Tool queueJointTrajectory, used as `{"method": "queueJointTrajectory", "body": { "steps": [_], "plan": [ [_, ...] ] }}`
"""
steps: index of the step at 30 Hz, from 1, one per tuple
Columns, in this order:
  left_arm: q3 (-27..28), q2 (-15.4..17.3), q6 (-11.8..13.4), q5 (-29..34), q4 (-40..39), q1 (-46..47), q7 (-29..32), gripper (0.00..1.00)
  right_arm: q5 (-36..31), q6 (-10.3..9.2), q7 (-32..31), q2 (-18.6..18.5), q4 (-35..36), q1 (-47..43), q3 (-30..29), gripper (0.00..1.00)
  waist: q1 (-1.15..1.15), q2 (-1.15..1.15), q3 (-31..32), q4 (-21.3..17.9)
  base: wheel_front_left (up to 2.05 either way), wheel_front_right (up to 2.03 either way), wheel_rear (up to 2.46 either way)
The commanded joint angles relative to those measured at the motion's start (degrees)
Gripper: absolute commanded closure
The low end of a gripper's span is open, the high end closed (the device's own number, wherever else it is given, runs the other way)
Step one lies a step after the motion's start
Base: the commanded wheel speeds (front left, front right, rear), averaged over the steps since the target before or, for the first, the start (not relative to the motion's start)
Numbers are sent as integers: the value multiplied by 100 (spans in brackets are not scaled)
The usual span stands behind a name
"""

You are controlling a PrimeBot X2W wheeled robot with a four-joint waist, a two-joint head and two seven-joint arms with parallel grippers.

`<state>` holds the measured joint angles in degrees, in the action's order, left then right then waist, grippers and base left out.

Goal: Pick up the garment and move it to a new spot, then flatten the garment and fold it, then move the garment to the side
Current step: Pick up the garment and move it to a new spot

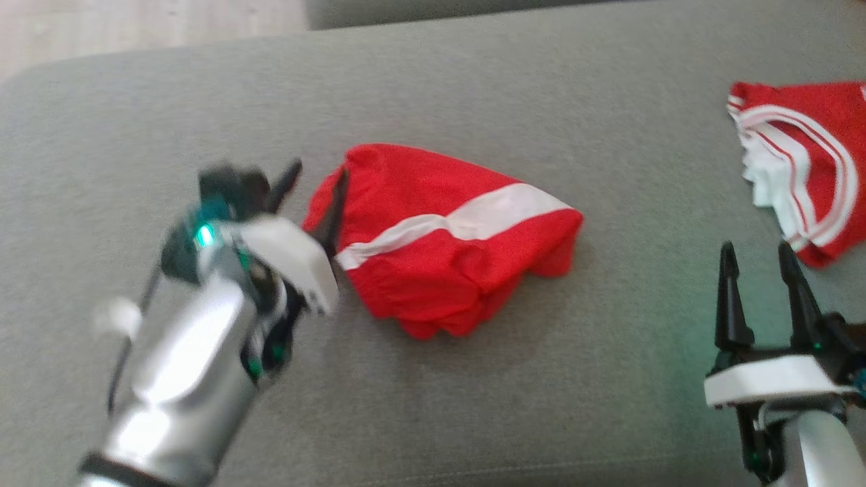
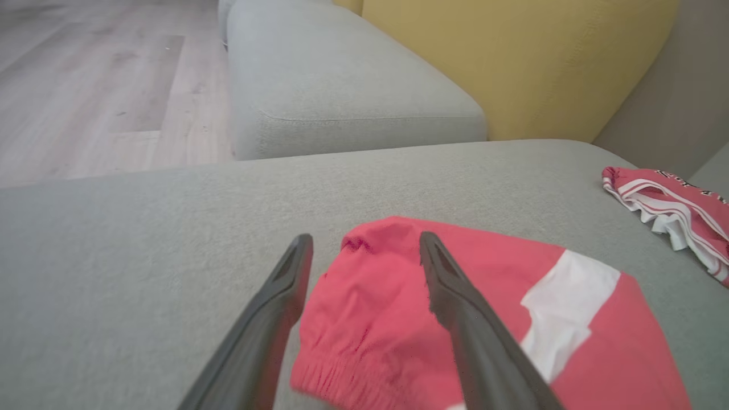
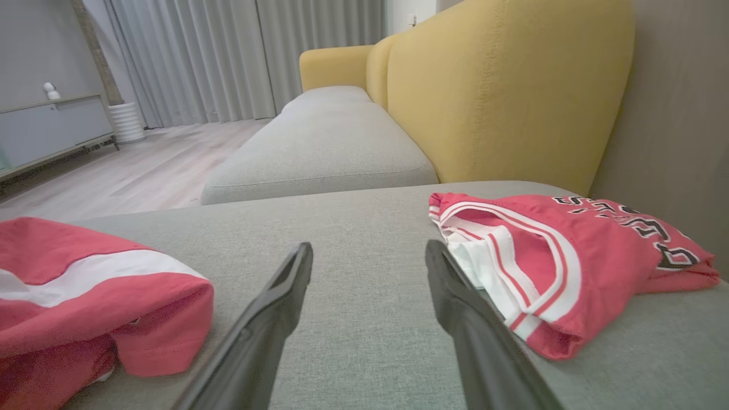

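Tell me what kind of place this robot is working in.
Most likely a home living room: the red shorts lie on a grey sofa seat with a yellow backrest, and long pale curtains hang beside a light wood floor.

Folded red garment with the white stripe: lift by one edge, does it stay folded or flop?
Likely floppy: the folded red garment lies in soft rumpled layers, so a one-edge lift would probably undo the fold. Probably light: it looks like thin fabric with a gathered waistband. Pushed, it would more likely bunch than slide on the textured grey cushion.
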<state>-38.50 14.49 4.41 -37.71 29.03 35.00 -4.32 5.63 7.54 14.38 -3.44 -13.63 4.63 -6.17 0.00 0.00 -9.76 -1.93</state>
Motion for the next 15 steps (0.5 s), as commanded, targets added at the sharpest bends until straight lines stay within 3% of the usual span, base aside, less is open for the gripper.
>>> {"method": "queueJointTrajectory", "body": {
  "steps": [1,10,15],
  "plan": [
    [136,133,106,87,-288,-69,-165,0,-59,-5,62,-62,210,-42,61,0,0,0,180,269,0,0,0],
    [235,86,888,340,-1195,-1595,-997,0,-145,-5,62,-18,305,-357,-172,0,0,0,426,778,0,0,0],
    [854,-14,1084,726,-1838,-2360,-1064,0,-204,-5,62,12,280,-539,-183,0,0,0,544,980,0,0,0]
  ]
}}
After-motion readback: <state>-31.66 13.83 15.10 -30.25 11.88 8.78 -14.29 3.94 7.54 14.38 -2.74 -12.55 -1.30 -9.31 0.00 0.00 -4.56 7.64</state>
